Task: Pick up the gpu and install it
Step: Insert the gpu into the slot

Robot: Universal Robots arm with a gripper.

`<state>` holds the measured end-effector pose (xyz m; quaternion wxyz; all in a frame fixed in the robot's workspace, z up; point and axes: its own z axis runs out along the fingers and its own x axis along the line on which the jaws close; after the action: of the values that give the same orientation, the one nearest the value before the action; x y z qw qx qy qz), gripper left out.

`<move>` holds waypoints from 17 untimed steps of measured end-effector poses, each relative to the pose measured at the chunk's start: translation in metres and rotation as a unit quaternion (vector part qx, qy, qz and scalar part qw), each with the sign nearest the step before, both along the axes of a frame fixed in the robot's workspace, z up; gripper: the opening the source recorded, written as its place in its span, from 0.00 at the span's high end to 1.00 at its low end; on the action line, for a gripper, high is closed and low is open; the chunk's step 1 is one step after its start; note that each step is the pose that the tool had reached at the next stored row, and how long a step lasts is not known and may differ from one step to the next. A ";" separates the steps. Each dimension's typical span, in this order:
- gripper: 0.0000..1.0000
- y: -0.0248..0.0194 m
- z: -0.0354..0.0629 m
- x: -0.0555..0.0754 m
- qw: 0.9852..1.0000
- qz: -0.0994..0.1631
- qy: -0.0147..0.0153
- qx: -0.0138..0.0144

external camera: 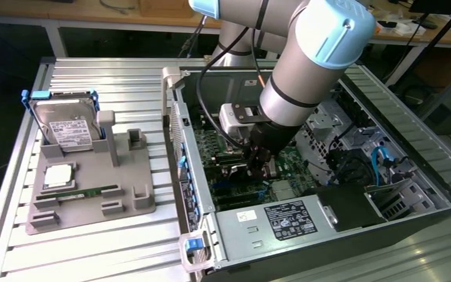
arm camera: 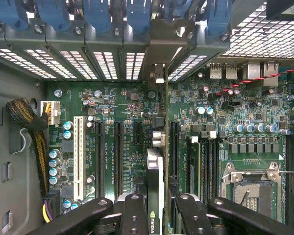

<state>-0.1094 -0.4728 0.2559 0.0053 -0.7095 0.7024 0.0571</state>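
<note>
Wrist view shows the gripper [arm camera: 156, 208] closed on the gpu [arm camera: 155, 171]. One black finger [arm camera: 134, 213] presses on each side of the card, and the jaws stand only as far apart as the card is thick. The card is seen on its edge, upright over the green motherboard [arm camera: 122, 105]. Its silvery bracket [arm camera: 159, 73] points to the back wall of the case, where a row of blue clips [arm camera: 98, 14] sits above the slot openings. The card is in line with the long black slots [arm camera: 118, 156]. A white slot [arm camera: 79, 156] lies further to one side, and the memory slots [arm camera: 210, 166] and the processor socket [arm camera: 252, 183] lie on the other side. I cannot tell if the card edge is already in a slot. A braided cable bundle [arm camera: 32, 127] hangs near the wall of the case, apart from the card.

In the exterior view the arm [external camera: 304, 64] reaches down into the open computer case [external camera: 413, 153], with the gripper [external camera: 255, 161] low above the board. The power supply [external camera: 284, 217] is near it, toward the camera. On the exterior view's left, well apart, a grey holder [external camera: 92, 194] on the metal table [external camera: 115, 76] carries a hard drive [external camera: 67, 126], a processor chip [external camera: 59, 175] and a memory stick [external camera: 80, 192].
</note>
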 end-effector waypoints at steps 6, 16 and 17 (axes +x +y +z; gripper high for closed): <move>0.73 0.0010 0.0000 0.000 1.000 0.000 0.000 0.000; 0.73 0.0025 0.0000 0.000 1.000 0.000 0.000 -0.001; 0.73 0.0025 0.0000 0.000 1.000 0.000 0.000 -0.001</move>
<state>-0.1094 -0.4703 0.2559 0.0049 -0.7095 0.7024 0.0566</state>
